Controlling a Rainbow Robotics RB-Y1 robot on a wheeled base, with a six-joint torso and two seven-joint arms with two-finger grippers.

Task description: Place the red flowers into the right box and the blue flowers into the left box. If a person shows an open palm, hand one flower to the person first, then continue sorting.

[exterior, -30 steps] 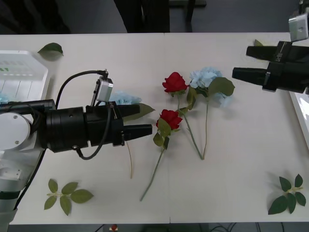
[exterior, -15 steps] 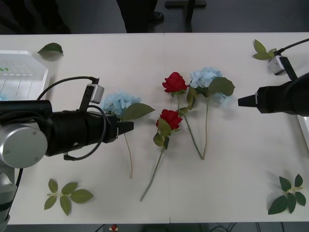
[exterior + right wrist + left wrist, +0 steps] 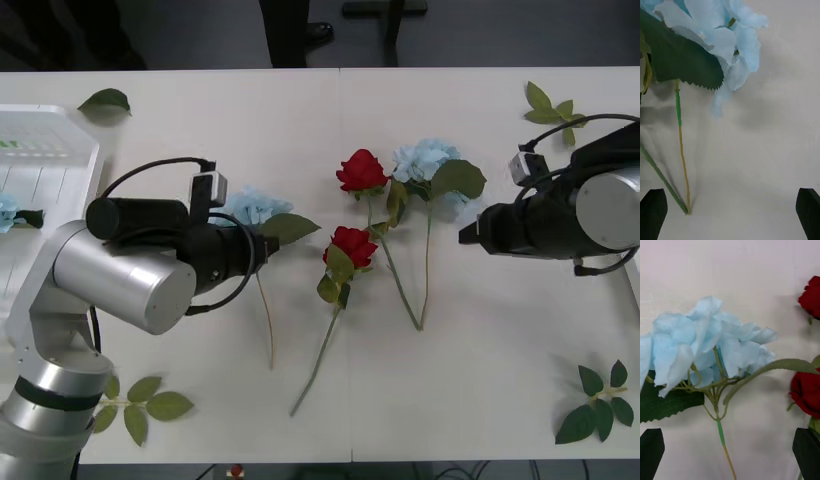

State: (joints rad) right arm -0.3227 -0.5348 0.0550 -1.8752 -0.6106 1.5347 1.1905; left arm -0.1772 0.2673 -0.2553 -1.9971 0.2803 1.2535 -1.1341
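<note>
Two red flowers (image 3: 361, 170) (image 3: 352, 245) lie mid-table, with one blue flower (image 3: 425, 160) to their right and another blue flower (image 3: 255, 205) to their left. My left gripper (image 3: 262, 250) hangs open just over the left blue flower's stem; its wrist view has the pale head (image 3: 711, 348) ahead of the gripper (image 3: 730, 457), with red buds (image 3: 807, 393) to one side. My right gripper (image 3: 466, 235) is open beside the right blue flower (image 3: 733, 41), apart from it, with the stem (image 3: 681, 150) near one finger (image 3: 653, 213). The left box (image 3: 60, 150) holds a blue flower (image 3: 8, 212).
Loose green leaf sprigs lie at the back left (image 3: 105, 100), front left (image 3: 135, 400), back right (image 3: 550, 100) and front right (image 3: 600, 400). The rose stems (image 3: 320, 360) run toward the table's front edge.
Both arms have swung from level to pointing down at the table. The left gripper drew back over the left blue flower. The right gripper moved left toward the right blue flower.
</note>
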